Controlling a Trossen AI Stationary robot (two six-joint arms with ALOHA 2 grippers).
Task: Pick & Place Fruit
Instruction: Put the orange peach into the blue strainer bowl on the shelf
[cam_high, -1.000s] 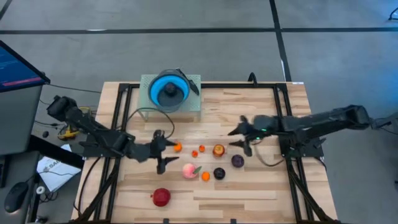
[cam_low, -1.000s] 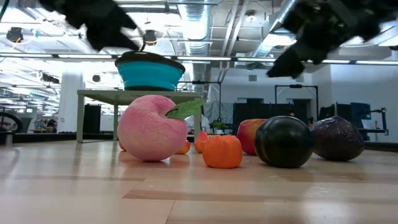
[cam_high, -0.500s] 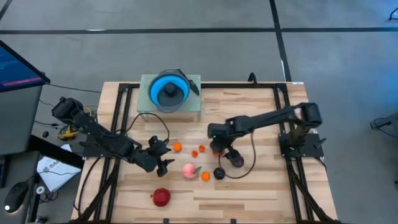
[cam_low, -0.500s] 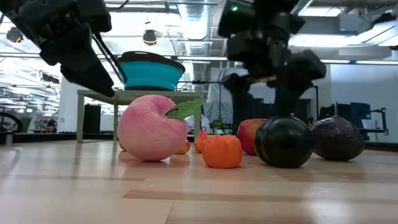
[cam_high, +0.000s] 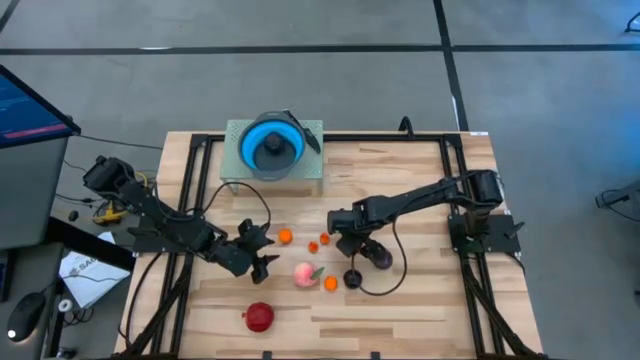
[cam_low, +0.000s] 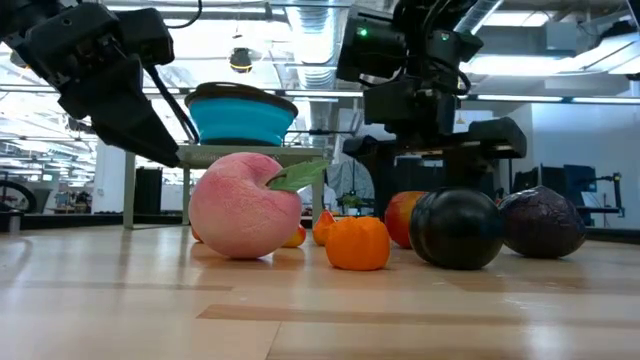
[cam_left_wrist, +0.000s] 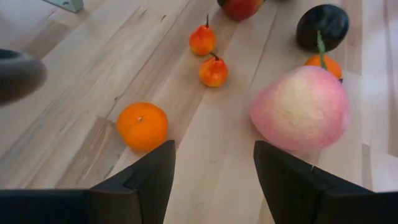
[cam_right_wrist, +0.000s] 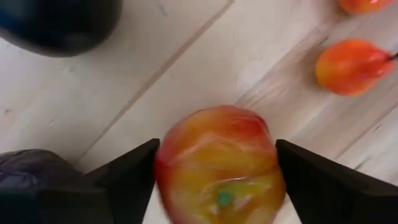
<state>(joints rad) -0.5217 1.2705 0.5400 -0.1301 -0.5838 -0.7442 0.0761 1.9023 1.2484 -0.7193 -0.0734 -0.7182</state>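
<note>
Two pincers are at work over the fruit scattered mid-counter. The right pincer (cam_right_wrist: 214, 180) is lowered over a red-yellow apple (cam_right_wrist: 217, 162), its fingers standing wide on either side of the fruit, with no contact to be made out yet. The step in hand is judged to be the grasp of this apple: the next move calls for the fingers to be closed squarely on it and the fruit lifted clear, presumably toward the blue bowl (cam_high: 272, 145) on its stand at the counter's far edge.

The left pincer (cam_left_wrist: 211, 168) is held low with its fingers apart and nothing between them, pointing at the gap between an orange (cam_left_wrist: 142, 126) and the peach (cam_left_wrist: 300, 109). Either could be taken next; which is meant cannot be told.

Close neighbours crowd the right arm's target. A black plum (cam_high: 352, 279) and a purple plum (cam_high: 381, 258) lie just beside the apple, and two small pear-shaped orange fruits (cam_right_wrist: 351, 65) sit near it on the other side, so a finger could nudge one away. Another tiny orange (cam_high: 331, 284) is tucked against the peach's leaf. A pomegranate (cam_high: 259, 317) lies apart, near the counter's front edge.
</note>
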